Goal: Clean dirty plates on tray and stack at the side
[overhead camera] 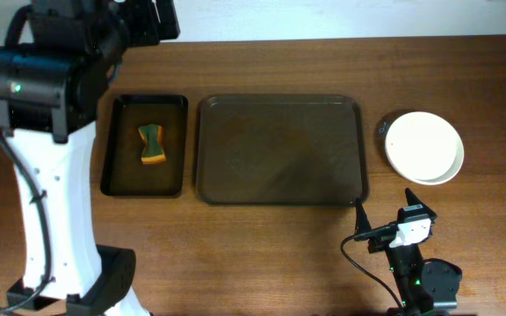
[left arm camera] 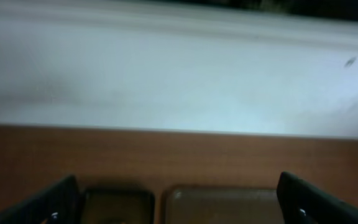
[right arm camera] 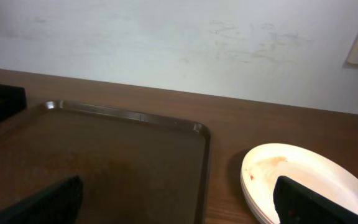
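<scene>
The white plates (overhead camera: 423,147) sit stacked on the table right of the tray; the right wrist view shows the stack (right arm camera: 303,180) with faint orange traces on the top plate. The large dark brown tray (overhead camera: 279,149) holds nothing; its far rim shows in the left wrist view (left arm camera: 222,202) and its right part in the right wrist view (right arm camera: 129,162). My left gripper (left arm camera: 179,208) is raised high at the back left, open and empty. My right gripper (right arm camera: 179,205) is low near the table's front edge, open and empty, by the tray's front right corner (overhead camera: 358,204).
A smaller black tray (overhead camera: 144,145) left of the big tray holds a yellow-green sponge (overhead camera: 153,145). The left arm's white column (overhead camera: 51,219) stands at the left. The right arm's base (overhead camera: 420,272) sits at the front right. A white wall lies behind the table.
</scene>
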`<state>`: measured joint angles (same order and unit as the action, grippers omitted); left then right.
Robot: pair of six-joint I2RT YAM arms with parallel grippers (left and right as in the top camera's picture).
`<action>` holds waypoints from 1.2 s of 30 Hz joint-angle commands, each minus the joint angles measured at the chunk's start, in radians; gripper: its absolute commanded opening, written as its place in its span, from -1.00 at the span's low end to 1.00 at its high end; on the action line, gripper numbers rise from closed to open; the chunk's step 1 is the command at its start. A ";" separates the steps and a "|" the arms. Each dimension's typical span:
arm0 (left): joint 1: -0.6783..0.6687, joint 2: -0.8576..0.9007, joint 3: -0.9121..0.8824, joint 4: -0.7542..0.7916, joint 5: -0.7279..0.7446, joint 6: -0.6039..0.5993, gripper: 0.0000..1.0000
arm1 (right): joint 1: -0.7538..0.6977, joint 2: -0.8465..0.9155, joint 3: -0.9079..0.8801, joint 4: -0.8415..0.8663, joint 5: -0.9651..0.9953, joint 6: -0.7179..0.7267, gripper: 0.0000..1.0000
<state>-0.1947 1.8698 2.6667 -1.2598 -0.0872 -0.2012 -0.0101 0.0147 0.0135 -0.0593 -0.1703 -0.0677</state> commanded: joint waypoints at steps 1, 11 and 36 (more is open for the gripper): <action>-0.002 -0.070 0.005 0.099 -0.015 0.017 0.99 | 0.011 -0.011 -0.008 -0.001 -0.009 -0.003 0.96; 0.038 -0.551 -0.799 0.547 -0.093 0.017 0.99 | 0.011 -0.011 -0.008 -0.001 -0.009 -0.003 0.97; 0.237 -1.868 -2.659 1.182 0.042 0.416 0.99 | 0.011 -0.011 -0.008 -0.001 -0.009 -0.003 0.97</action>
<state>0.0391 0.0673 0.0139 -0.0803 -0.0174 0.1902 -0.0090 0.0101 0.0128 -0.0589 -0.1738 -0.0681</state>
